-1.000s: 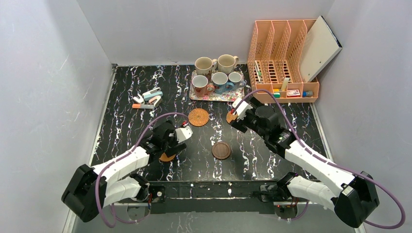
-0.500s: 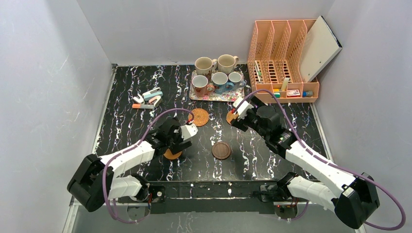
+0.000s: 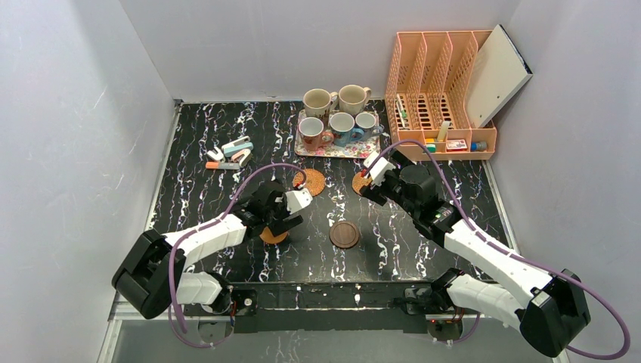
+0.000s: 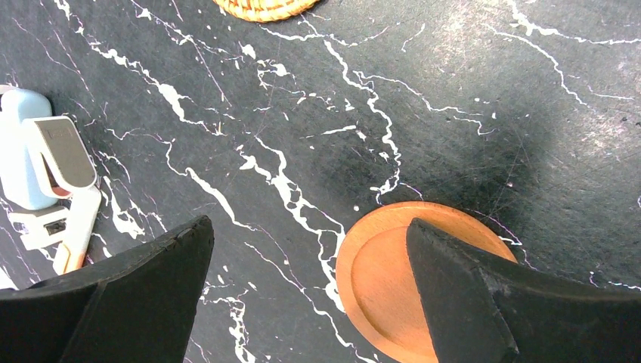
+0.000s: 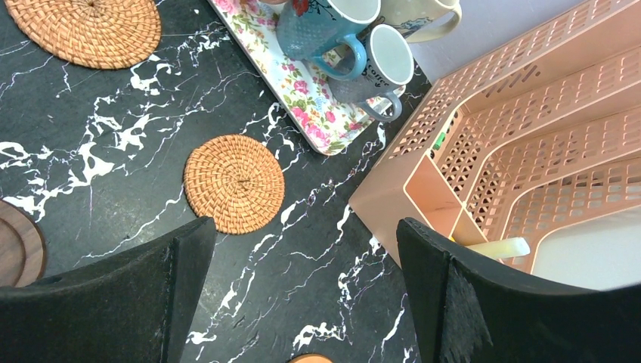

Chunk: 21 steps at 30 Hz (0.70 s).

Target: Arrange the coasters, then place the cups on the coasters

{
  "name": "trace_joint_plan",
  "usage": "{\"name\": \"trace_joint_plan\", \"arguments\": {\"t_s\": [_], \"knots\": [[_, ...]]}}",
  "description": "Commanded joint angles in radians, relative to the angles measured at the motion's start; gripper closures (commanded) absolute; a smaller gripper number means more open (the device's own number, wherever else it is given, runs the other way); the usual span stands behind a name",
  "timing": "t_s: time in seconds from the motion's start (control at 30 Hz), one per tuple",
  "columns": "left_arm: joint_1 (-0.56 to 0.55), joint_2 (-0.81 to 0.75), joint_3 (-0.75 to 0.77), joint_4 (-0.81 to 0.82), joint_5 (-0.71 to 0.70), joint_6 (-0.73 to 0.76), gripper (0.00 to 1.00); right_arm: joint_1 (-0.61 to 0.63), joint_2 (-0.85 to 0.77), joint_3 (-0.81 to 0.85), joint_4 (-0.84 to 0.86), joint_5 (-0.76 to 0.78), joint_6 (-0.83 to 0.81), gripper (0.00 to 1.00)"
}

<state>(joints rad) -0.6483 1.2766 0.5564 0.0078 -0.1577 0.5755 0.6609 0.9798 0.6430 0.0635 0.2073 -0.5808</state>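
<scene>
While both arms reach forward | left tool wide over smooth coaster | right tool wide near woven coaster

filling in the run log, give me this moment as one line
left pincer: open, over smooth orange coaster | right pincer: open, over right woven coaster | cups: none placed yet
</scene>
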Motion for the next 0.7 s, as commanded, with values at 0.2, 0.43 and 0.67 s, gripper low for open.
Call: {"name": "trace_joint_plan", "arguments": {"t_s": [0.2, 0.43, 0.67], "knots": [[-0.007, -0.056, -0.017, -0.038, 0.053, -0.041, 0.02, -0.012, 0.004, 0.002, 0.048, 0.023, -0.01, 0.02], [0.0, -0.292, -0.058, -0.034, 0.042, -0.084, 0.02, -0.099, 0.048, 0.071, -0.091, 0.092, 0.013, 0.02], [0.01, -0.457, -0.087, -0.125, 0.08, -0.094, 0.02, -0.386, 0.105, 0.116, -0.255, 0.019, 0.054, 0.02]]}}
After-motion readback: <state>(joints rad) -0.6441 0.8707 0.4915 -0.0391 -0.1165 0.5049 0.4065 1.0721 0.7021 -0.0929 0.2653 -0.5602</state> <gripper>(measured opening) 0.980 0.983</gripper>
